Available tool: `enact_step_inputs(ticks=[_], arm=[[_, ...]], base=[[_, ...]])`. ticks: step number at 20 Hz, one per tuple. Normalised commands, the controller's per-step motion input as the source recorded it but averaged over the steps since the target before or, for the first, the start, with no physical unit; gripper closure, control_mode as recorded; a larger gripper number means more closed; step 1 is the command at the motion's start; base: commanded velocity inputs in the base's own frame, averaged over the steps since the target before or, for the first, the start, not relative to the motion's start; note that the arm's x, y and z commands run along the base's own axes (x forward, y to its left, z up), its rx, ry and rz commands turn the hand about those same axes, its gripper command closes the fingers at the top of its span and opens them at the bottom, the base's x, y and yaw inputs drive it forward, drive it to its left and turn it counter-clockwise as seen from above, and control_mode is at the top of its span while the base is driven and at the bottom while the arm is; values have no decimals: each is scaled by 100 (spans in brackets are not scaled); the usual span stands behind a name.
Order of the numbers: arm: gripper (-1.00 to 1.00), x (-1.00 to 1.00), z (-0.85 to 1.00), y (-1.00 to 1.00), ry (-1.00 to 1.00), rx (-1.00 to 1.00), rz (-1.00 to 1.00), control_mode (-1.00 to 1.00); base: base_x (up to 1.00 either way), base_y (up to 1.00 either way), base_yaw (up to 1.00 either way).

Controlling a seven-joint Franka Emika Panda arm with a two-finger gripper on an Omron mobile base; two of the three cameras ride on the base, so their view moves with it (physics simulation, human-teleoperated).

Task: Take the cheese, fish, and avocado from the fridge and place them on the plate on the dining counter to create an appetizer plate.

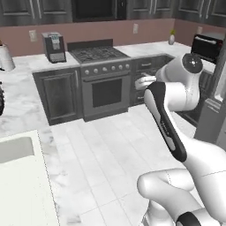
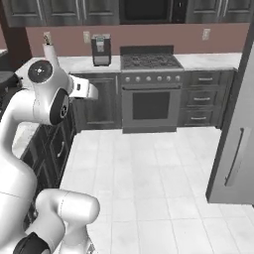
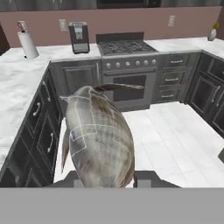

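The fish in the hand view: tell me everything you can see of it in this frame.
The fish looms large right in front of the hand camera, a grey-brown body with scale-like patterning, paler grey patches and a brownish back. It stands roughly on end, its broad part low between the end effector fingertips, narrowing upward to a thin dark tail that bends off to the right. A slim fin hangs along its left side. It is held in the air above the kitchen floor, touching nothing but the fingers.
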Motion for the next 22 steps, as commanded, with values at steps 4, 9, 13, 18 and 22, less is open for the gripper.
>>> enact_step_inputs(ticks=[4,9,13,18,22], arm=[[100,0,0,0,0,0,0,100],[100,0,0,0,0,0,0,100],[100,0,0,0,0,0,0,100],[100,0,0,0,0,0,0,100],[100,0,0,0,0,0,0,100]], base=[[-100,-22,41],[-100,-23,34],[-100,-9,27],[-100,13,19],[-100,8,20]])
